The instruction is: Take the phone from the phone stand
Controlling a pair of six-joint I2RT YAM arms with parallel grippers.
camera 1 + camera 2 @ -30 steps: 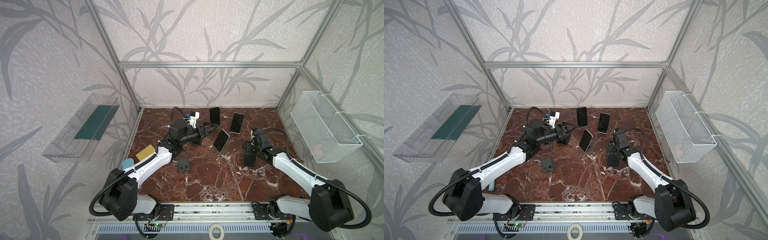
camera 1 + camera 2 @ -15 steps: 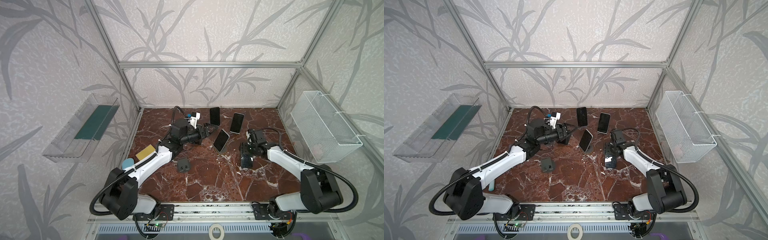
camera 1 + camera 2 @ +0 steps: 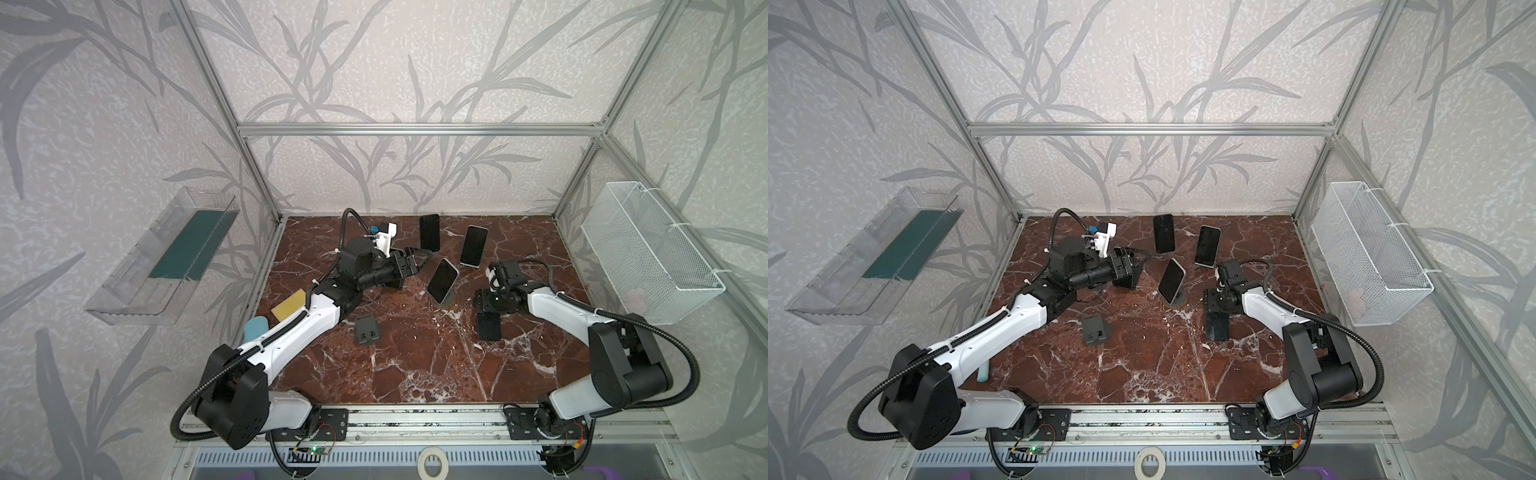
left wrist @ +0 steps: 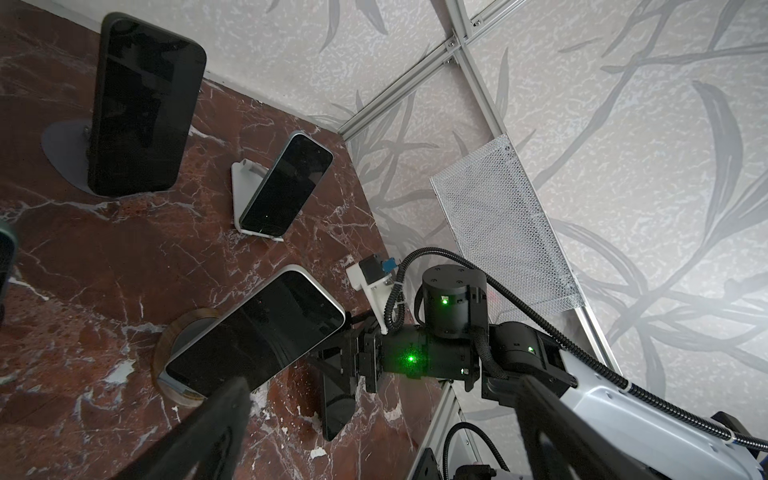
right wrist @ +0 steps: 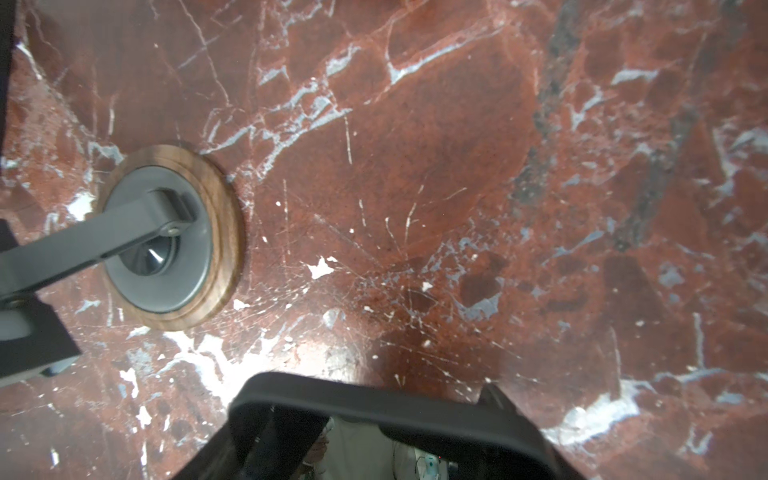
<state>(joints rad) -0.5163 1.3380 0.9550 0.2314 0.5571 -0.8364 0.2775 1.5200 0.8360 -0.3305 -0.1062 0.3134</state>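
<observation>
On the red marble surface, two arms work among phones. A clear plastic bin hangs on the left wall and a white wire basket on the right wall. The left arm stretches toward mid-back. The right arm bends in from the right.

The right hand points down, clenched on the top end of a dark phone. That phone hangs roughly upright under it, off every stand, right of centre. It is near the round wood-rimmed stand, on that stand's right in both top views. Its lower end is close to the surface; I can't tell whether it touches.

The left hand is released, with its jaws spread wide and nothing between them. It sits just left of the silver-edged phone, not touching it. A black object lies partly hidden under that hand, too covered to name.

Three phones lean on stands:
- The silver-edged one is on the wood-rimmed stand.
- A black phone at the back is on a grey oval base.
- A white-edged phone beside it is on a white stand.

A dark grey block sits near the middle, by the left arm. A yellow sponge and a light-blue cylinder lie at the left edge.
</observation>
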